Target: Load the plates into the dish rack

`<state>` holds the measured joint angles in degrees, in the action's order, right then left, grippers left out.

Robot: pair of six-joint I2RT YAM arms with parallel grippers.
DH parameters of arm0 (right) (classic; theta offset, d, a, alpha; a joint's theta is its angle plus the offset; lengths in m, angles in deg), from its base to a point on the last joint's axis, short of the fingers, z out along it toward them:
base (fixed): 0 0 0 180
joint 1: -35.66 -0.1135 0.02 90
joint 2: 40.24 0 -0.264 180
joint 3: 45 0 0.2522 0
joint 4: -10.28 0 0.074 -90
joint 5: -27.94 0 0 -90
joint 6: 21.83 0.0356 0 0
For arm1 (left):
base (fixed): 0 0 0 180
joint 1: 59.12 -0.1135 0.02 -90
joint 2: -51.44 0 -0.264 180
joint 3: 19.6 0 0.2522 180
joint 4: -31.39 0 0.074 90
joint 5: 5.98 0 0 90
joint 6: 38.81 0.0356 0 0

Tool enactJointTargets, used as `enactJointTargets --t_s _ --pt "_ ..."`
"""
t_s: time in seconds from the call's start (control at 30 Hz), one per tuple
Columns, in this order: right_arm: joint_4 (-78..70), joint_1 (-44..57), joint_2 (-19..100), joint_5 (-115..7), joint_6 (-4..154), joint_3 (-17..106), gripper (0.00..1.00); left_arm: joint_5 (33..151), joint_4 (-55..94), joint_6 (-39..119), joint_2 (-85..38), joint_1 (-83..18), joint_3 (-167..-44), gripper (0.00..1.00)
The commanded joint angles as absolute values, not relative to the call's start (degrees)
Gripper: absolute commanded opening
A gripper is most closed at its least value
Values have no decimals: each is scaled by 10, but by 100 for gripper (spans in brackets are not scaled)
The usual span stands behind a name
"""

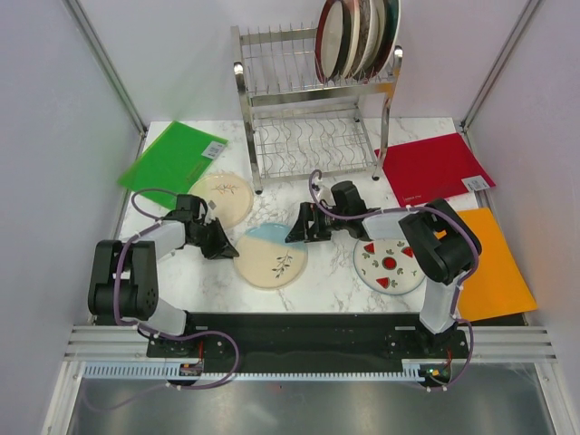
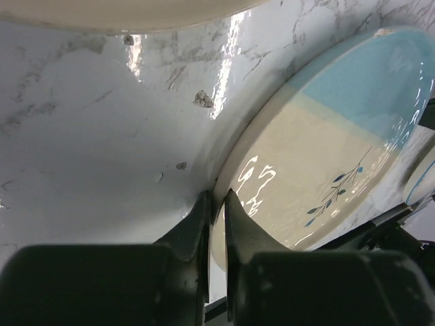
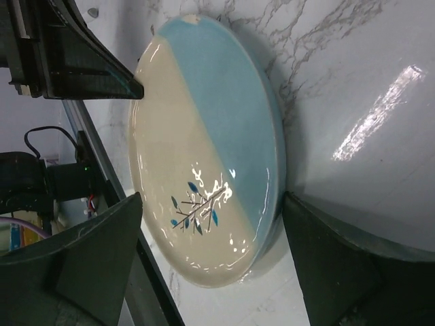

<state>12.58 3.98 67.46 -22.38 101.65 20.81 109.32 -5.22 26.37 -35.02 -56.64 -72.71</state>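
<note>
Now the left gripper (image 2: 216, 204) rests closed at the rim of the sprig plate (image 2: 319, 136), the right gripper (image 3: 212, 200) stands wide around it, and the label (image 1: 214, 149) on the green mat (image 1: 168, 168) is unreadable.

We see two arms, the left arm (image 1: 136, 272) and the right arm (image 1: 444, 254), each built of chunky black joint housings joined by pale grey links. Thin lilac cables (image 1: 314, 186) loop along both. They share a long black base plate (image 1: 299, 331). Their fingers (image 2: 197, 231) are dark, matte wedges tapering to the tips.
</note>
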Motion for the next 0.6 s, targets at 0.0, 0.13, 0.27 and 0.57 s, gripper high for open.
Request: enactJointTargets --t_s 0.0,0.13,0.27,0.57 --pt "111 31 726 -198 1026 208 91 1164 4 252 -365 -562 -699 2" --pt "107 31 743 -180 1024 217 88 1164 28 247 -351 -563 -683 2" --pt "122 31 777 -130 1040 233 79 1171 51 246 -351 -563 -681 2" --pt "110 26 784 -87 1017 234 60 1163 73 253 -353 -563 -686 2"
